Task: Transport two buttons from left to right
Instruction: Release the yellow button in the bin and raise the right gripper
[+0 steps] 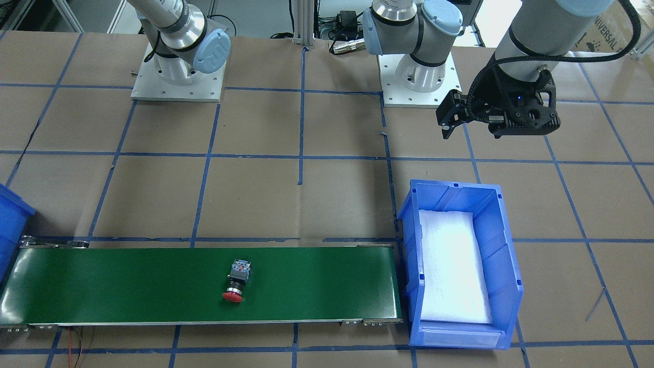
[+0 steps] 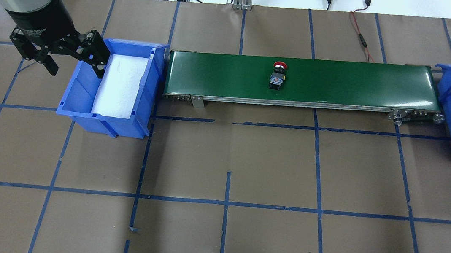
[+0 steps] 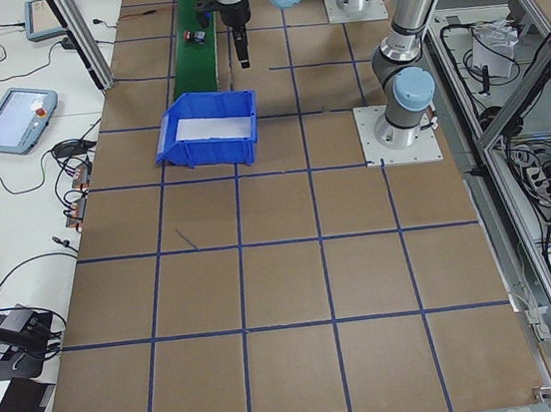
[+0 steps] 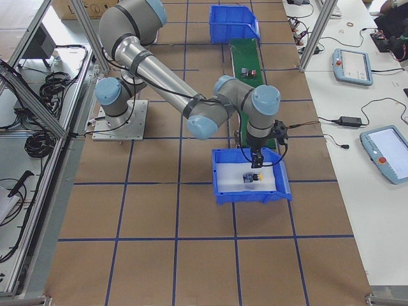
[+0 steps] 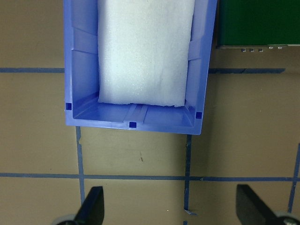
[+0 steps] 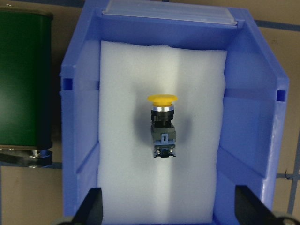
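Over the near rim of the blue plastic bin on the left (image 2: 102, 123), the left gripper (image 2: 74, 66) hangs with its fingers (image 2: 97, 64) spread apart and nothing between them. The bin holds only a white foam pad (image 2: 120, 84). To its right, the red mushroom-capped push-button switch (image 2: 278, 75) lies on its side about midway along the green conveyor belt (image 2: 362, 84), which sits on the brown paper-covered counter (image 2: 272, 165). At the far right, the yellow-capped push-button switch (image 6: 162, 126) lies on the foam in the second blue plastic bin (image 6: 248, 117). The right gripper (image 6: 168, 208) hovers above it, fingers wide apart. One button looks delivered and the second is halfway. The next move probably belongs to the right arm: meet the red switch near the belt's end, close on its body and set it beside the yellow one.
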Robot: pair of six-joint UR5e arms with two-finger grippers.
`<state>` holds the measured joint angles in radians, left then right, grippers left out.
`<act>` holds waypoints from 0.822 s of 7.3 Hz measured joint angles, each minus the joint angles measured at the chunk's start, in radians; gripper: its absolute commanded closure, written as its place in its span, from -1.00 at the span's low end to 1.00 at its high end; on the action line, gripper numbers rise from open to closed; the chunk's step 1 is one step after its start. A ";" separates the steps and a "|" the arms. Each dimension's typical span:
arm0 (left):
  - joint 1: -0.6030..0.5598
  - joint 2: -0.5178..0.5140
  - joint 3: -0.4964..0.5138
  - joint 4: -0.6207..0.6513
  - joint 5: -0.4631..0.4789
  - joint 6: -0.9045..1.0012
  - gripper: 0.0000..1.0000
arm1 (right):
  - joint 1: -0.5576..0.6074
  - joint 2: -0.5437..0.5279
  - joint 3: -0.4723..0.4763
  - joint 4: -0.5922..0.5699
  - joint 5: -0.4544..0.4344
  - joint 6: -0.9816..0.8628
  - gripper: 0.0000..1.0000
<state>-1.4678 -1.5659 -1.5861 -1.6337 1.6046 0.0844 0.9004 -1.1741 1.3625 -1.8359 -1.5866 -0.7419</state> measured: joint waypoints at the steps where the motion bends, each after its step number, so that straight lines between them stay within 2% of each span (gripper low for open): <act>1: 0.000 0.000 0.000 0.000 0.000 0.000 -1.00 | 0.041 -0.025 0.013 0.021 0.000 0.053 -1.00; 3: 0.000 0.000 0.000 0.000 0.000 0.000 -1.00 | 0.191 -0.081 0.056 0.035 -0.007 0.233 -1.00; 6: 0.001 0.000 0.000 0.000 0.000 0.000 -1.00 | 0.334 -0.187 0.197 0.017 0.006 0.447 -1.00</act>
<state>-1.4670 -1.5662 -1.5861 -1.6337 1.6046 0.0844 1.2348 -1.3609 1.5594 -1.8187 -1.5807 -0.2947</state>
